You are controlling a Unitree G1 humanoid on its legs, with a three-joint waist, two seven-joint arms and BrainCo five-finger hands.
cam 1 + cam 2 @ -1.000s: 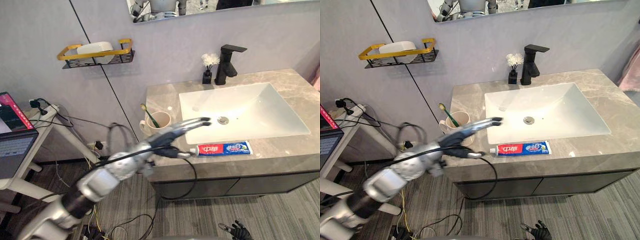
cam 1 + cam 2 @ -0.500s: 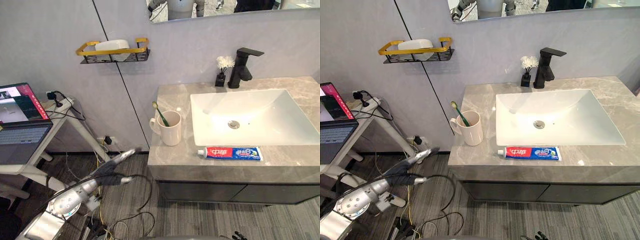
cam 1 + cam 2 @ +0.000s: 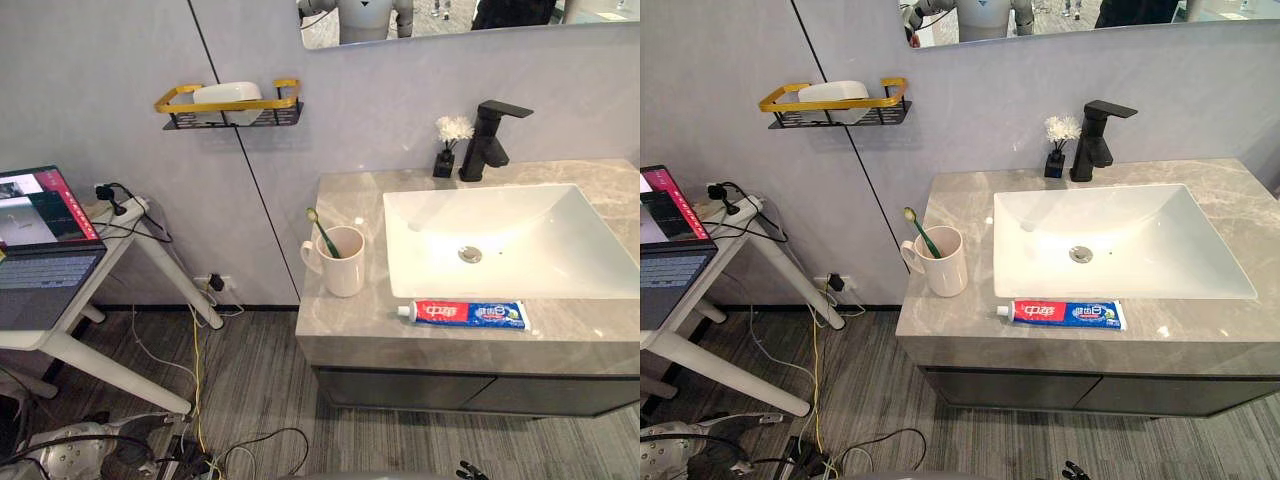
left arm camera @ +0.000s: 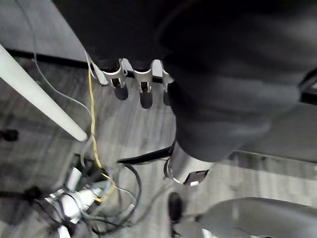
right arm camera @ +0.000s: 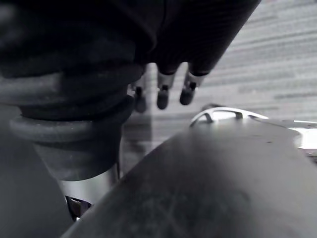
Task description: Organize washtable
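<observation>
Toothbrush [image 3: 320, 231] in mug [image 3: 346, 270], counter [image 3: 345, 318] front-left; toothpaste [image 3: 466, 313] along front edge. Left hand [image 4: 142, 85], right hand [image 5: 163, 89]: fingers relaxed, straight, holding nothing.

Toothpaste [image 3: 465, 313] flat, toothbrush [image 3: 322, 230] in mug [image 3: 345, 262]

One grey marble-patterned vanity counter [image 3: 345, 318] holds one white rectangular sink basin [image 3: 545, 220]. Behind the basin stand one matte black angular faucet [image 3: 489, 135] and one small black vase of white flowers [image 3: 446, 150]. There is one white ceramic mug [image 3: 346, 268], and in it one toothbrush with a green handle [image 3: 323, 233]. One red, white and blue toothpaste tube [image 3: 466, 314] lies on the counter's front edge. The wall carries one mirror [image 3: 460, 10] and one black wire shelf with a gold rim [image 3: 176, 100], with one white rounded object [image 3: 226, 93] inside. One open laptop [image 3: 40, 272] sits on one white folding side table [image 3: 112, 372].
</observation>
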